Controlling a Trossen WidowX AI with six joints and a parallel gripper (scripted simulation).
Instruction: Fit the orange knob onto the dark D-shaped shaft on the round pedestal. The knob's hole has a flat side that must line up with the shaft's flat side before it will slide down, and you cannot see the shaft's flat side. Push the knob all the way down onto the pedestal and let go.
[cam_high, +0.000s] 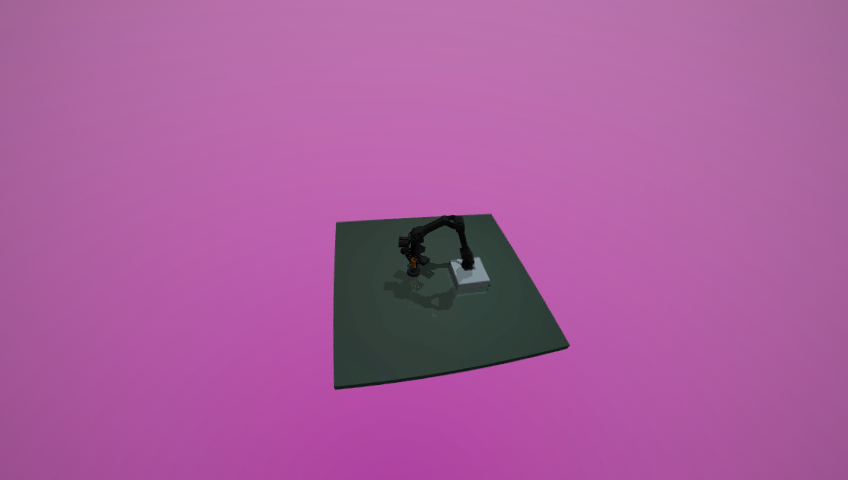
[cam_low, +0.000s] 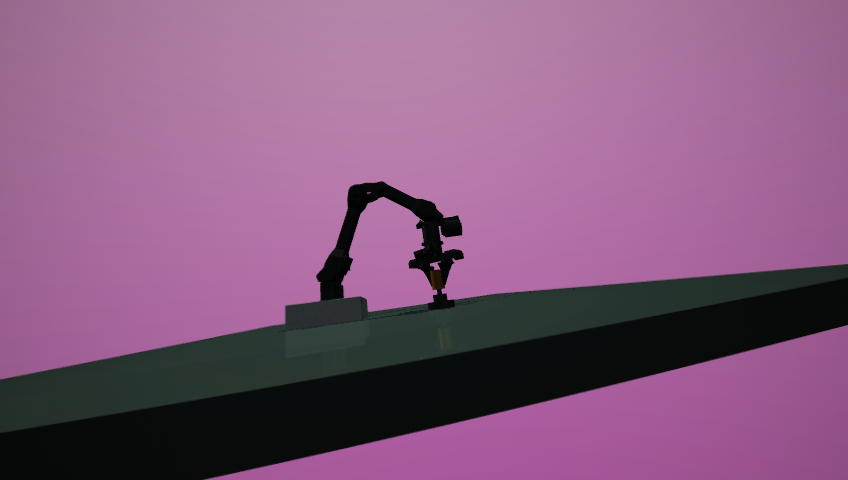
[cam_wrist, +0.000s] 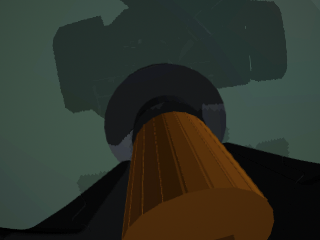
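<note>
The orange knob (cam_wrist: 187, 187) (cam_high: 413, 261) (cam_low: 436, 278) is a ribbed cone with a flat face on the end that faces the wrist camera. My gripper (cam_high: 413, 262) (cam_low: 436, 279) is shut on it and holds it upright right over the round dark pedestal (cam_wrist: 127, 110) (cam_high: 412, 273) (cam_low: 440, 305). In the wrist view the knob's far end covers the pedestal's middle, so the shaft is hidden there. From the exterior view a short dark stub of the shaft (cam_low: 439, 293) shows between the knob and the pedestal.
The arm rises from a light grey base block (cam_high: 470, 276) (cam_low: 325, 312) on a dark green table (cam_high: 416, 344) (cam_low: 535, 333). The arm's shadow (cam_high: 416, 294) falls on the table by the pedestal.
</note>
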